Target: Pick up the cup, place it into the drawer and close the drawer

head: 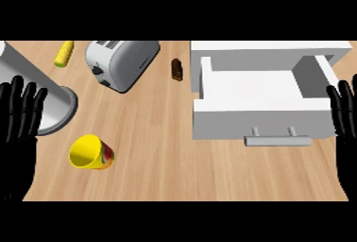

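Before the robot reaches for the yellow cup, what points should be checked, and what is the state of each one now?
1. Drawer open, inside bare: ok.
2. Cup free on the counter, nothing touching it: ok.
3. Cup upright: not ok, it seems to lie on its side.
4. Left hand open, holding nothing: ok.
5. Right hand open, at the right edge: ok.
6. Path from cup to drawer free of the toaster: ok.
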### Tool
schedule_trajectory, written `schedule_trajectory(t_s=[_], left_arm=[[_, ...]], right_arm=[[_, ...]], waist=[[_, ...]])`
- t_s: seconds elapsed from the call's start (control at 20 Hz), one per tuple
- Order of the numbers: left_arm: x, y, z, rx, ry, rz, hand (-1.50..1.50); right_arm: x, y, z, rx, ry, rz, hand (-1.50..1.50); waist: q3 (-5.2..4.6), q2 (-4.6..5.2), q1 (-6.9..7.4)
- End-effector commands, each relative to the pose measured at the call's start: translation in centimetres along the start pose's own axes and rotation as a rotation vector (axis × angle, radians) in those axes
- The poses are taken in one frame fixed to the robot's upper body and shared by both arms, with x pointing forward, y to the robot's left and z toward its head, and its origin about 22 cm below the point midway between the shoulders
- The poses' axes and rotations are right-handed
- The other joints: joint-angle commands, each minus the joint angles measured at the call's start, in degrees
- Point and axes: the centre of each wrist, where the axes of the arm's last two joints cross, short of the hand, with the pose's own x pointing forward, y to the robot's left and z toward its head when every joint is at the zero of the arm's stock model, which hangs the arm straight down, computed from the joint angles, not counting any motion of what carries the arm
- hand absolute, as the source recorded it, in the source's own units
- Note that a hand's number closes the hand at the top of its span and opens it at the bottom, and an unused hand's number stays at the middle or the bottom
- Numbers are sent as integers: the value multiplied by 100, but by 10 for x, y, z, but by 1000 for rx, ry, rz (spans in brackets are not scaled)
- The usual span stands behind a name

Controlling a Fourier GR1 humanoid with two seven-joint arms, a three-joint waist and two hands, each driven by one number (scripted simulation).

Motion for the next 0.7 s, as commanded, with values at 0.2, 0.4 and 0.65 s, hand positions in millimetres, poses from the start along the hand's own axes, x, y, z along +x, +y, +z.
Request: schedule_trajectory(t_s=[0.2,0.4,0.65], left_arm=[[14,39,5,-335,-63,157,-150],[-26,56,13,-252,173,366,-150],[-51,91,9,-233,191,371,-150]], right_arm=[[4,1,4,28,-18,-31,-150],[-15,6,3,195,155,-61,-150],[-22,-3,-16,207,163,-83,-150]], waist=[[-114,96,69],[-115,139,83],[-108,126,18]])
